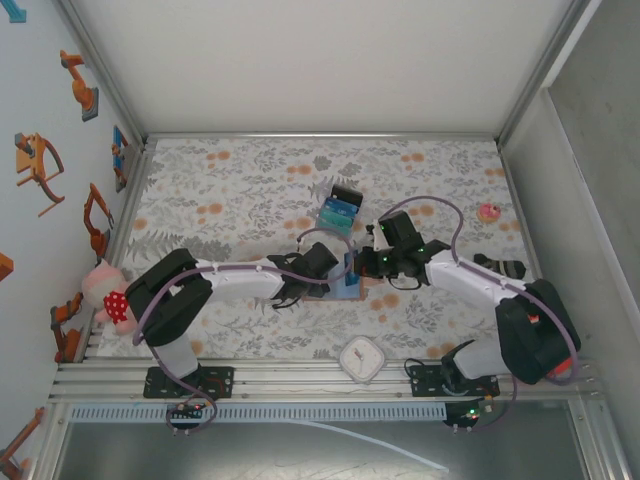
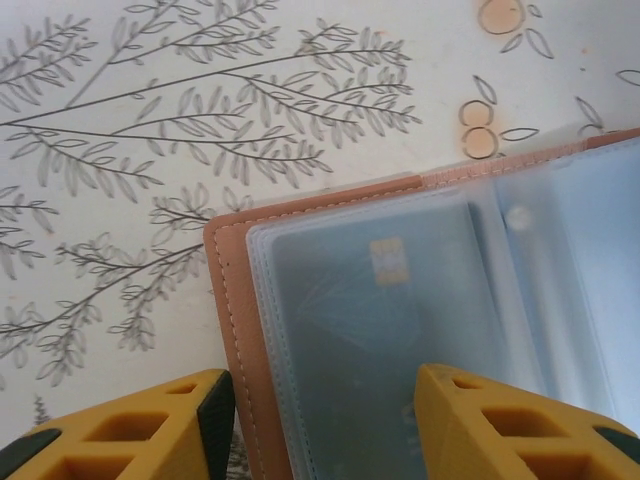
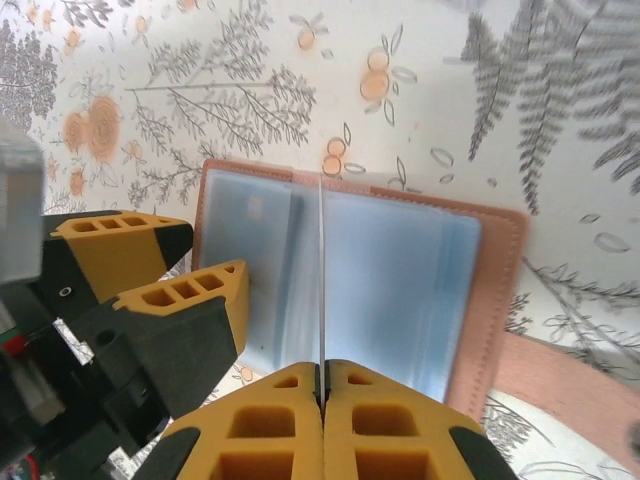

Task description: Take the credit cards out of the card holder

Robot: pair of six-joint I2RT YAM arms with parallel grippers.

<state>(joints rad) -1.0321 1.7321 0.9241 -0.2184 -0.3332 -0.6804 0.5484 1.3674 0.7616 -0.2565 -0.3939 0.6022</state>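
Note:
The card holder (image 1: 343,290) lies open on the floral cloth, brown leather outside (image 3: 495,300), pale blue sleeves inside. My right gripper (image 3: 322,375) is shut on a blue card, upright and edge-on, lifted out above the holder. My left gripper (image 2: 320,405) is open and straddles the holder's left edge (image 2: 228,300): one finger (image 2: 205,415) is over the cloth, the other over a sleeve. A dark card with a chip (image 2: 385,300) shows inside that sleeve. Teal, light blue and black credit cards (image 1: 338,210) lie just beyond the holder.
A white square rounded object (image 1: 360,358) sits near the front rail. A pink round item (image 1: 489,212) lies at the right, a dark striped thing (image 1: 500,267) beside the right arm, and a plush toy (image 1: 105,290) at the left edge. The holder's brown tab (image 3: 560,370) sticks out.

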